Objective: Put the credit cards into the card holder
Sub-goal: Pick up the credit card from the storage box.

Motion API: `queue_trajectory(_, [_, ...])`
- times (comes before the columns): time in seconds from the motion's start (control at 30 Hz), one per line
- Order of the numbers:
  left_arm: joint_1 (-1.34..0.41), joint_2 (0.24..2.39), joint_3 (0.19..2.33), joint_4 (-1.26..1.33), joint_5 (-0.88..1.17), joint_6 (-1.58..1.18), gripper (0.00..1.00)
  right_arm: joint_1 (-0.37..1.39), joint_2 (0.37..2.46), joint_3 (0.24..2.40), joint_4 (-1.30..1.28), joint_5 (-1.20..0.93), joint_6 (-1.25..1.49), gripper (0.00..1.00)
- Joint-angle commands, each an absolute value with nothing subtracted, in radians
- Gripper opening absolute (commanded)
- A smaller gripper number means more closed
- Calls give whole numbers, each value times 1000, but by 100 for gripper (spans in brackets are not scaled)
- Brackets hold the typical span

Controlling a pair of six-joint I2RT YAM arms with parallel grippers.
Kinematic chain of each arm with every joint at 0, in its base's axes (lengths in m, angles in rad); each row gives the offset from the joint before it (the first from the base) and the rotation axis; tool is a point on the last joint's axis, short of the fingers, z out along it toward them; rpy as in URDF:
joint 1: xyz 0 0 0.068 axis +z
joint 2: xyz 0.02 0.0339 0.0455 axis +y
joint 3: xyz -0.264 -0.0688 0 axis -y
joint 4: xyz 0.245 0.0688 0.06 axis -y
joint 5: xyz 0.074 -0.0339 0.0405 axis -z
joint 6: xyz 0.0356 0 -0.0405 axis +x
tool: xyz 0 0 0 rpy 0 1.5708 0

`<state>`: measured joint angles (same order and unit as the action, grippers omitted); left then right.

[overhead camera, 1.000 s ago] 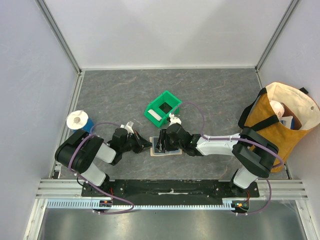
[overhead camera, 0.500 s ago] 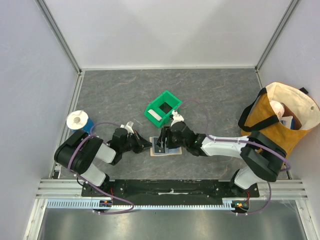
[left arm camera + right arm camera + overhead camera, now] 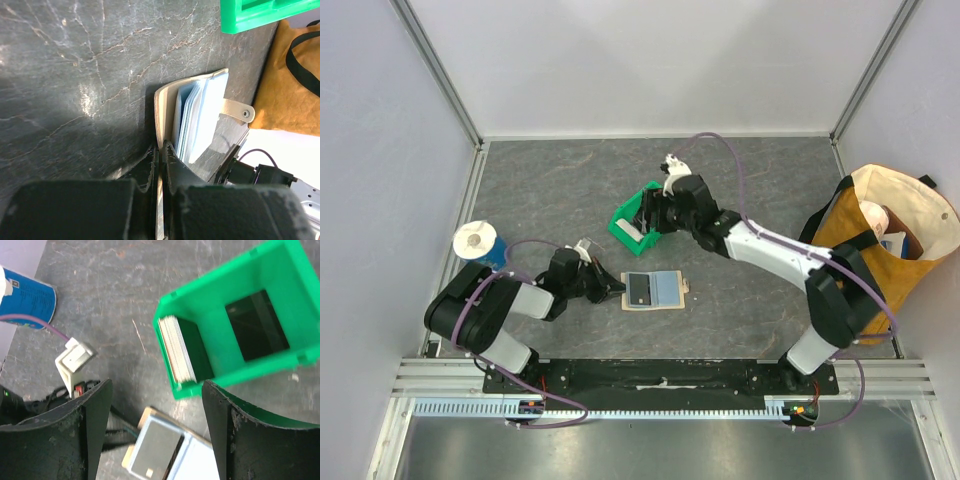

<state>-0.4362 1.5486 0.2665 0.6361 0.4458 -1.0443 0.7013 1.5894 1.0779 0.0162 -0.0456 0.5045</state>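
Note:
The tan card holder (image 3: pixel 654 292) lies open on the table with a dark credit card (image 3: pixel 639 289) on its left half and its bare light blue inside (image 3: pixel 667 289) on the right. My left gripper (image 3: pixel 615 291) is shut on the holder's left edge (image 3: pixel 161 107); its light blue sleeves (image 3: pixel 192 122) stand in its fold. My right gripper (image 3: pixel 650 212) hangs open over the green bin (image 3: pixel 647 215), holding nothing. In the right wrist view a stack of whitish credit cards (image 3: pixel 176 347) stands on edge in the bin's left compartment (image 3: pixel 240 320), and the card holder (image 3: pixel 170 452) shows below between the fingers.
A blue and white can (image 3: pixel 478 242) stands at the left by the left arm. An orange and cream tote bag (image 3: pixel 880 245) sits at the right edge. The bin's other compartment (image 3: pixel 257 325) looks dark inside.
My right gripper has risen off the card holder and swung back over the green bin, opening wider. The dark card stays on the holder. The left gripper has kept its hold.

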Motion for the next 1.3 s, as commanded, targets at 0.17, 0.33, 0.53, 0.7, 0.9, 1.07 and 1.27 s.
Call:
queue_trajectory(0.17, [-436, 1572, 291, 379, 291, -928, 2, 643, 1876, 1396, -143, -231, 313, 80])
queue_trajectory(0.33, [-426, 1586, 293, 380, 290, -925, 2, 638, 1985, 1509, -193, -301, 262, 82])
queue_trajectory(0.53, [-416, 1608, 305, 383, 302, -919, 2, 635, 2066, 1581, -218, -360, 252, 84])
queue_trajectory(0.7, [-408, 1617, 308, 388, 310, -916, 2, 637, 2117, 1626, -238, -376, 244, 85])
queue_trajectory(0.9, [-400, 1635, 310, 402, 322, -917, 2, 637, 2169, 1675, -293, -399, 216, 86])
queue_trajectory(1.07, [-397, 1641, 310, 408, 328, -919, 2, 637, 2175, 1687, -311, -439, 203, 86])
queue_trajectory(1.27, [-394, 1643, 313, 410, 334, -917, 2, 635, 2158, 1690, -316, -489, 212, 79])
